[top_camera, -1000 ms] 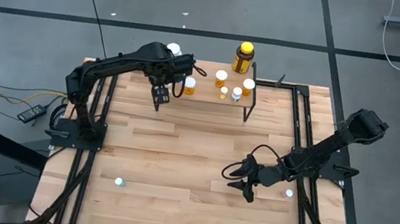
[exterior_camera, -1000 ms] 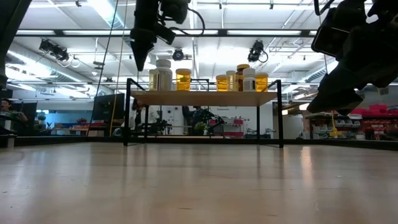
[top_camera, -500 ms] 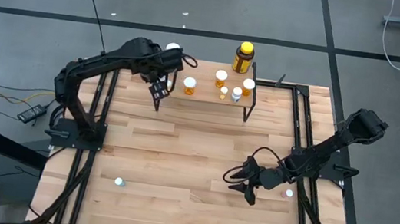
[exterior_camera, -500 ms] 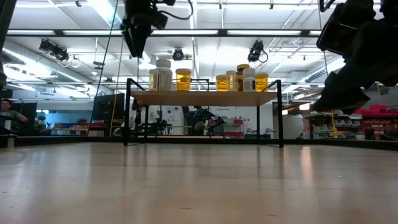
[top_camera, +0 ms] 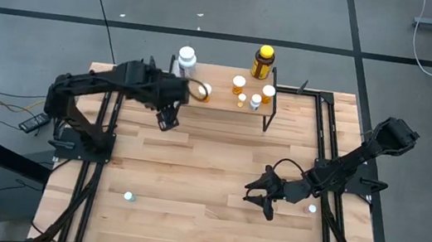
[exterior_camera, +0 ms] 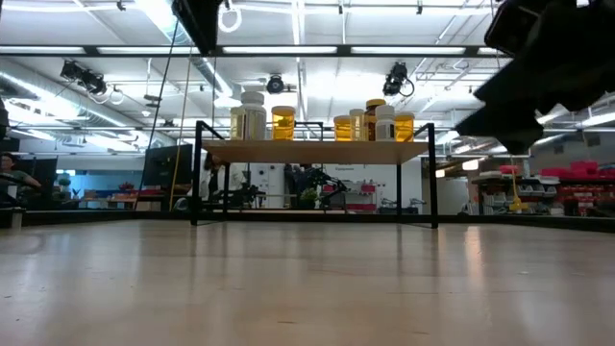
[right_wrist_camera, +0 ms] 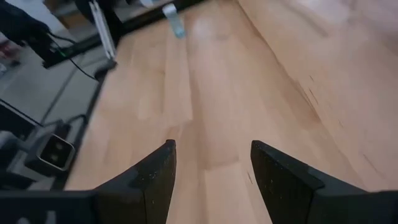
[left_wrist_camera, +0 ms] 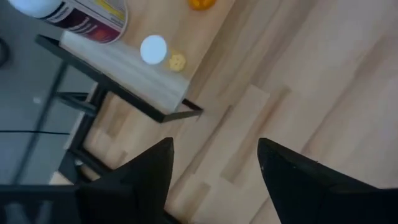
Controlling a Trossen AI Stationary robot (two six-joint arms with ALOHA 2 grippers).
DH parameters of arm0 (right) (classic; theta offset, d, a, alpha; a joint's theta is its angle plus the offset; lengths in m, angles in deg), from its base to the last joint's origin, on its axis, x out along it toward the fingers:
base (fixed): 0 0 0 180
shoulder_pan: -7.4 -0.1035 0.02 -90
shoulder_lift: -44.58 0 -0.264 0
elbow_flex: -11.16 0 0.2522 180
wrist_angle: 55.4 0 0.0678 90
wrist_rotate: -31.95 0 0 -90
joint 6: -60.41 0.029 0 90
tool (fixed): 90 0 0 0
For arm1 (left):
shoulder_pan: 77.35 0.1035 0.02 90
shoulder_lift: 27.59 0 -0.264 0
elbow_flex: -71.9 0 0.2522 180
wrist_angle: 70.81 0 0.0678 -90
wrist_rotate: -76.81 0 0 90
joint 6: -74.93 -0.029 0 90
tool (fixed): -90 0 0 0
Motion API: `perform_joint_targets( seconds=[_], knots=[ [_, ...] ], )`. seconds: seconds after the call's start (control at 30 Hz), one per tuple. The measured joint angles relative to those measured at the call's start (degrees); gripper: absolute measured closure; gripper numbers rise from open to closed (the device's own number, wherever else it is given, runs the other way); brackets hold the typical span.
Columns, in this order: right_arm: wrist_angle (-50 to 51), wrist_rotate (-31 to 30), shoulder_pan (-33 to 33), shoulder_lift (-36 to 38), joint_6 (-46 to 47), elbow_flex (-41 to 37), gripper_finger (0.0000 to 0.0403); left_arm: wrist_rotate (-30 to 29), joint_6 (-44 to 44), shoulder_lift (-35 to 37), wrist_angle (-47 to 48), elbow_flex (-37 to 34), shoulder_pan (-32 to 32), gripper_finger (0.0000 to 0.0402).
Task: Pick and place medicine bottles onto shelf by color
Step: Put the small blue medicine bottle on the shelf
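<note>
The shelf (top_camera: 220, 103) stands at the table's far side on black legs and carries several white and orange bottles; it also shows in the low view (exterior_camera: 317, 152). A large white bottle (top_camera: 187, 57) stands at its left end and a dark amber bottle with a yellow cap (top_camera: 263, 61) at its far right. One small bottle (top_camera: 129, 196) stands on the table near left, another (top_camera: 312, 208) beside the right arm. My left gripper (top_camera: 168, 120) is open and empty, in front of the shelf's left end (left_wrist_camera: 124, 70). My right gripper (top_camera: 259, 199) is open and empty over the table's near right.
Black frame rails (top_camera: 326, 144) run along the table's left and right sides. Bare wooden tabletop (top_camera: 193, 168) lies between the two grippers. The right wrist view shows the small near-left bottle (right_wrist_camera: 174, 23) far off across the table.
My left gripper has drawn back from the shelf's left end toward the table's near-left and has risen to the top of the low view. My right gripper has risen a little above the table.
</note>
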Motion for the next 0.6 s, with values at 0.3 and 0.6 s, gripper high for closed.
perform_joint_targets(
  seconds=[0.3, 0.6],
  knots=[
    [-3.33, -0.02, 0.02, -5.17, -3.23, 2.22, 0.0189, -5.47, 9.37, 10.68, -0.26, -18.25, -7.83, 0.0186],
    [-0.07, 4.29, 2.41, -20.90, -14.81, 20.32, 0.0189, -5.12, 19.36, 23.38, -13.91, -33.47, -17.27, 0.0204]
  ],
)
